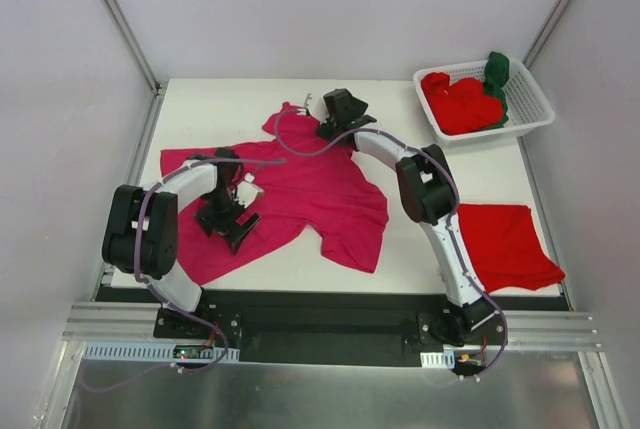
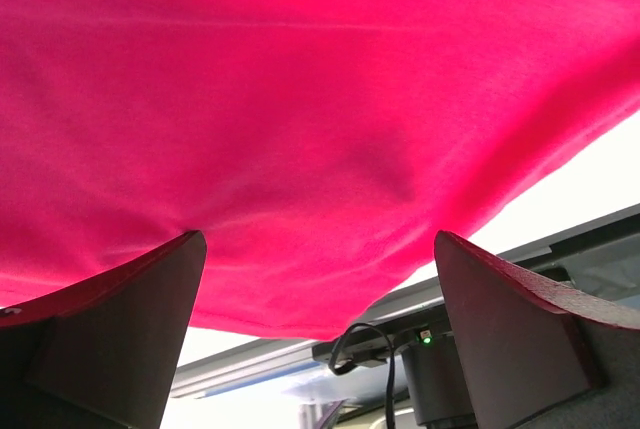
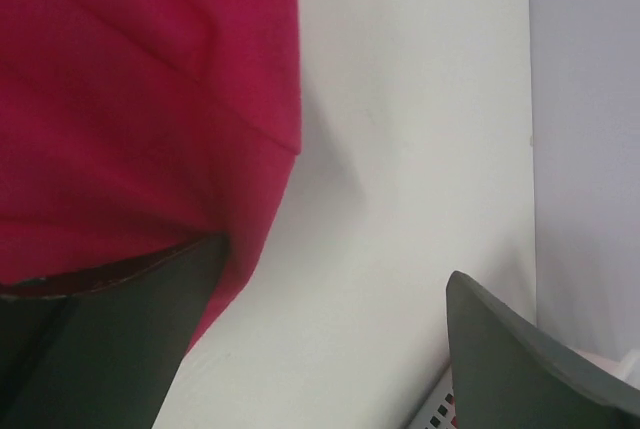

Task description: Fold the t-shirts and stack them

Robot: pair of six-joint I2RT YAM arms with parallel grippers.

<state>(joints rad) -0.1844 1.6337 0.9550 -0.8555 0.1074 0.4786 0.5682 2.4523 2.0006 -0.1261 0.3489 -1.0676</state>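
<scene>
Magenta t-shirt (image 1: 300, 189) lay spread, rumpled, mid worktop (image 1: 220, 109), one sleeve pointing to the far edge. Left arm (image 1: 175, 189) reached over the shirt's near-left part. Left jaws were released, wide apart, nothing pinched. Left wrist cam: pink cloth (image 2: 300, 99) filled the view past both fingers (image 2: 130, 329).

Right arm (image 1: 440, 219) reached to the shirt's far end by the sleeve. Right jaws were also released. Wrist cam: one finger (image 3: 120, 339) sat over the cloth edge (image 3: 130, 99), the other over bare worktop (image 3: 400, 149), straddling the hem, no grip.

Red t-shirt (image 1: 505, 244) lay flat at the near-right, just beside the right arm, apart from the magenta one. White basket (image 1: 530, 99) sat at the far-right corner w/ red shirts (image 1: 460, 104) bunched inside and a dark green shirt (image 1: 497, 74) against its far wall.
</scene>
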